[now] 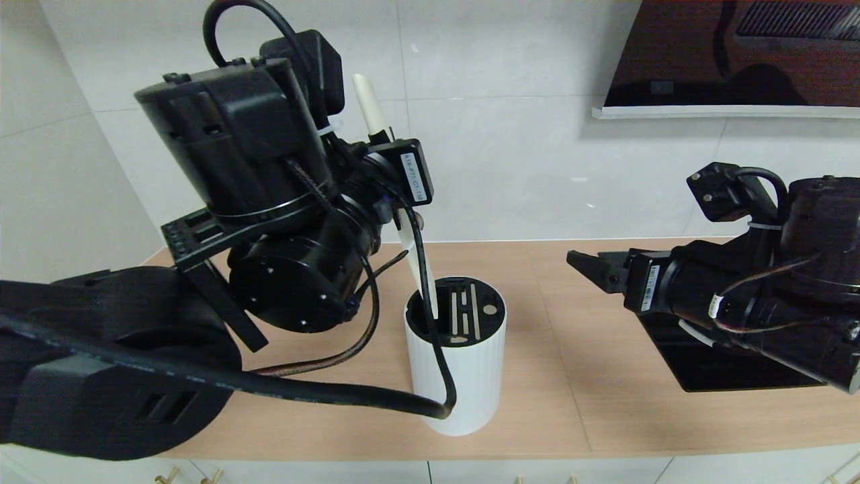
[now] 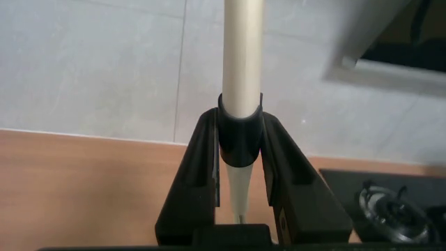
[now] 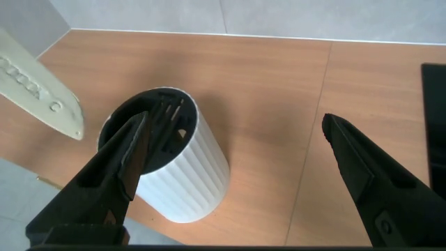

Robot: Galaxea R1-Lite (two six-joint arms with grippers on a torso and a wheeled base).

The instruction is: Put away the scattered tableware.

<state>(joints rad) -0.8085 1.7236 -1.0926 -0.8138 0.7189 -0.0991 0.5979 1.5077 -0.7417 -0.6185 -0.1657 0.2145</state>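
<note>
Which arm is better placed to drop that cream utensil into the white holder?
Left. The left gripper is shut on the cream utensil, tip at the white holder's opening. The right gripper is open, empty, off to the side.

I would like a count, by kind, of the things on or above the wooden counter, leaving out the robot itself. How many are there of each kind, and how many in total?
cream utensil, held in the left tool: 1
white holder: 1
black cooktop: 1
Total: 3
</note>
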